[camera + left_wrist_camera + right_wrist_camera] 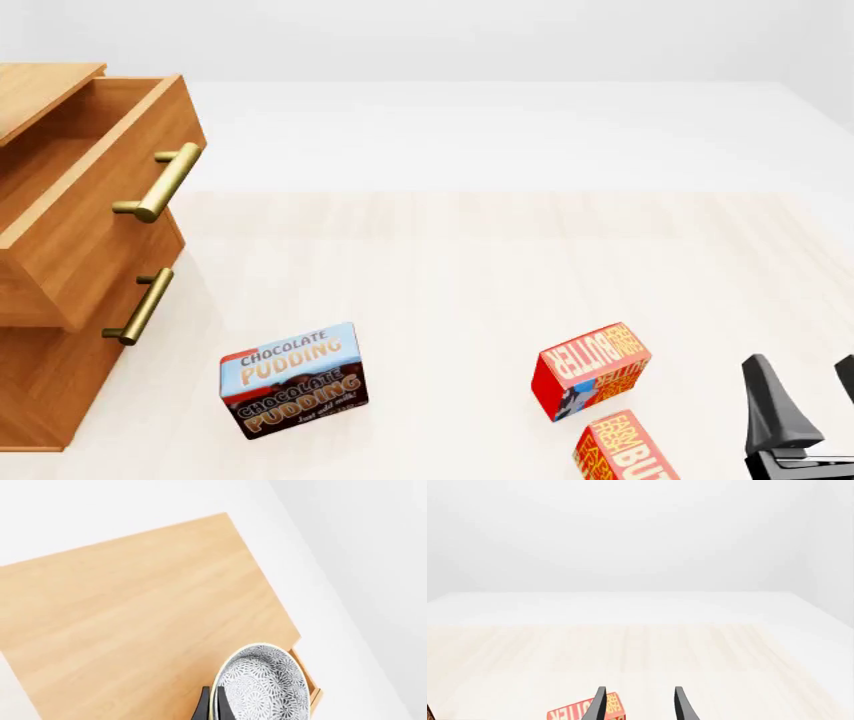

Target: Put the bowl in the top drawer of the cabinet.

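The bowl (267,685), white with a grey floral pattern, shows only in the left wrist view. My left gripper (213,707) is shut on its pale rim, one dark finger on each side. It hangs above the cabinet's (133,610) wooden top, next to a bit of the top drawer's wall (308,680). In the front view the cabinet (40,390) stands at the far left with the top drawer (94,190) pulled out. Neither the bowl nor the left gripper appears there. My right gripper (807,390) (640,705) stands open and empty at the near right.
A chocolate pudding box (294,380) stands in front of the cabinet. Two red butter boxes (594,370) (627,450) lie near the right gripper, one also seen as a red box (587,712). The lower drawer's handle (140,305) sticks out below the top one.
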You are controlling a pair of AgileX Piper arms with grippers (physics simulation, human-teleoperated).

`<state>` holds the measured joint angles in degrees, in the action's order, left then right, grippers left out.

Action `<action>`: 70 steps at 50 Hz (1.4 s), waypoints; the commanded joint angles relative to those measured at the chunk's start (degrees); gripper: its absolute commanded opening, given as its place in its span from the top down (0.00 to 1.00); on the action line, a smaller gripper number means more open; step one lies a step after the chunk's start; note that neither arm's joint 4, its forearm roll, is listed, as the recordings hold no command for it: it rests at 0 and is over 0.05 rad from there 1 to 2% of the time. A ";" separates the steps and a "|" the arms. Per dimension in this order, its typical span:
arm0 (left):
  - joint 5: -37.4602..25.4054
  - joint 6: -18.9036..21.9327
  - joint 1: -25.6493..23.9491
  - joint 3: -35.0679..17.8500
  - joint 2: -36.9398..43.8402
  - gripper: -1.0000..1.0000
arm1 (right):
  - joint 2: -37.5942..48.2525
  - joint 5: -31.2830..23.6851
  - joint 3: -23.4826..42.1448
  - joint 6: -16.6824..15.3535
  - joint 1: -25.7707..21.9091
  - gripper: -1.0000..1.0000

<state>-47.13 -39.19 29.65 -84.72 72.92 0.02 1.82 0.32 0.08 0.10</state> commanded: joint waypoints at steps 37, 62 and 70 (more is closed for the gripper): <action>4.34 -1.07 3.53 2.01 2.09 0.00 | 0.00 0.16 0.00 0.02 0.05 0.00; 1.07 -0.93 -0.02 3.91 -5.47 0.00 | 0.00 0.23 0.01 -0.07 0.18 0.00; -0.18 -0.88 -2.89 4.55 -8.69 0.00 | 0.00 0.22 0.01 -0.12 0.21 0.00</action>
<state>-45.84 -40.10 29.34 -81.00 67.69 0.02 2.04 0.33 -0.02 0.27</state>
